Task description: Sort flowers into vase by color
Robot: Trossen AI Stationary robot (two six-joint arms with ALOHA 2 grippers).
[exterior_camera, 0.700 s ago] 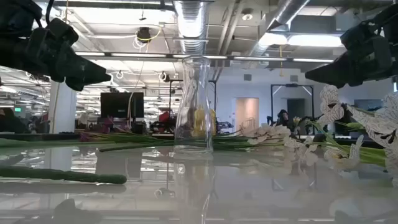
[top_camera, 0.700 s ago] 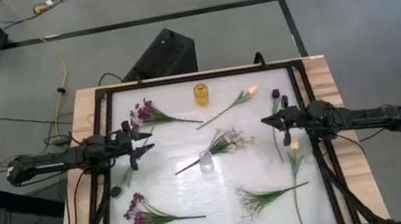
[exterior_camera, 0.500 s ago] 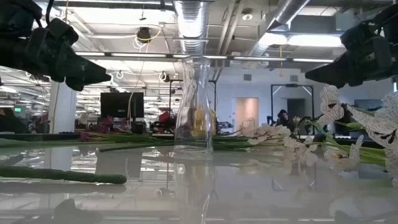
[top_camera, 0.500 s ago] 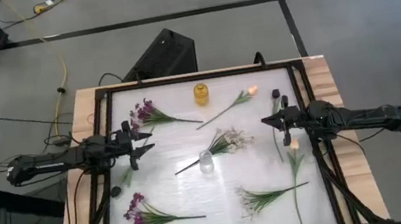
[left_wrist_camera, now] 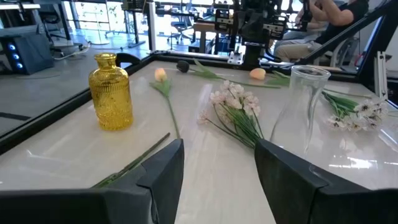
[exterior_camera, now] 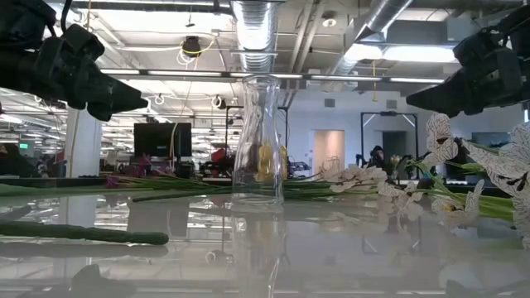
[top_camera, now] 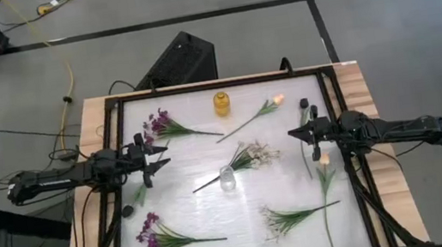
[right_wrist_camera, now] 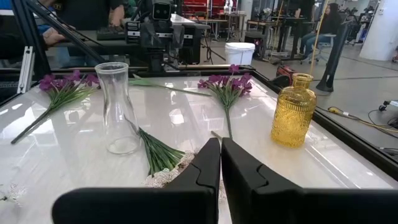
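Nothing has moved since the earlier pictures; both arms hang just where they were. Your left gripper (top_camera: pixel 161 156) sits over the left side of the table (top_camera: pixel 285 179), with its fingers spread apart. Your right gripper (top_camera: pixel 295 136) sits over the right side, with its fingers pressed together and holding nothing.

You can see the flowers lying flat all over the table. One purple spray (top_camera: pixel 168 127) is at the back left, and another purple spray (top_camera: pixel 156 238) is at the front left. One white spray (top_camera: pixel 251 155) lies in the middle, right by the clear vase (top_camera: pixel 227 178). Another white spray (top_camera: pixel 282 219) is at the front right. A peach tulip (top_camera: pixel 266 107) lies at the back, near the yellow bottle (top_camera: pixel 222 103). More stems and a dark bud (top_camera: pixel 304 103) lie under your right arm.

These flowers look very light and bendy. The blossoms would squash or flop, so I think you should pinch the green stem, near its middle. The stems are thin and lie flat, so you may need to come down very low. The clear vase looks light too and could tip if you bump it.

From above you see where every flower lies. The low view shows how tall and narrow the clear vase is. The left wrist view shows the tulip and white spray up close, and the right wrist view shows the purple ones.
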